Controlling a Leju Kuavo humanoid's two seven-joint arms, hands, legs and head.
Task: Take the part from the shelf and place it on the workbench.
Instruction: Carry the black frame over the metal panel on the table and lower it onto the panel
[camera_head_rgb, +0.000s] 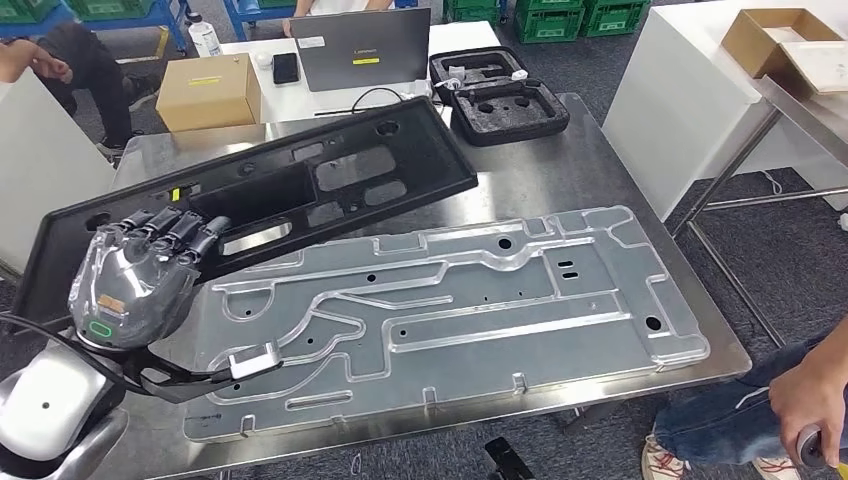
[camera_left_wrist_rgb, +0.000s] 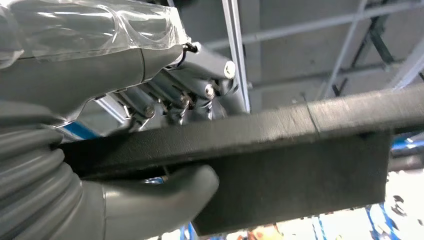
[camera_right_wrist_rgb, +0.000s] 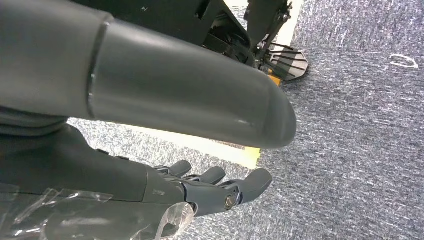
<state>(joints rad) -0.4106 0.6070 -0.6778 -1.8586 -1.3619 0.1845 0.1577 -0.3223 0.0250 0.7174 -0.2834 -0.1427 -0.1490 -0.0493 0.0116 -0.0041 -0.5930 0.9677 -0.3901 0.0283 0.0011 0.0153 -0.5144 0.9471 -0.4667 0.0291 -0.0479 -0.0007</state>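
Observation:
A long black plastic part (camera_head_rgb: 300, 185) with several cut-outs lies slanted across the steel workbench (camera_head_rgb: 560, 170), its near left end raised. My left hand (camera_head_rgb: 140, 275) grips that end, fingers curled over the top edge. In the left wrist view the black part (camera_left_wrist_rgb: 280, 150) is clamped between the thumb (camera_left_wrist_rgb: 165, 192) below and the fingers (camera_left_wrist_rgb: 180, 95) above. My right hand (camera_right_wrist_rgb: 200, 192) hangs over grey carpet, fingers apart, holding nothing.
A large grey stamped metal panel covers the near half of the bench. Behind stand a cardboard box (camera_head_rgb: 208, 92), a laptop (camera_head_rgb: 360, 48) and a black foam case (camera_head_rgb: 500, 95). A person's hand (camera_head_rgb: 810, 400) is at the near right corner; another person sits at far left.

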